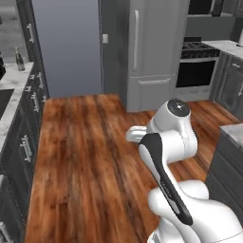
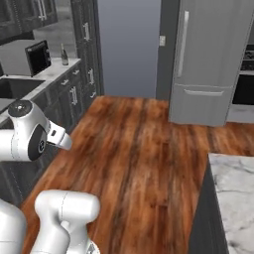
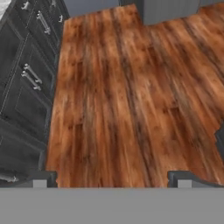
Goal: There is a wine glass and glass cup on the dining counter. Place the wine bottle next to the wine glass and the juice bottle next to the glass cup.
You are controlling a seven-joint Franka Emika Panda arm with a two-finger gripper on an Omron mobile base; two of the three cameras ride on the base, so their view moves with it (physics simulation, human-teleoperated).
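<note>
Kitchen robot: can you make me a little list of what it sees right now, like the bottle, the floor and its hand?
wine bottle: upright on the far marble worktop, beside the microwave
floor: bare brown wood planks
gripper: open, holding nothing, looking down at the floor
cabinets: dark drawers along one side
fridge: grey, doors closed
dining counter: white marble corner at the near right
</note>
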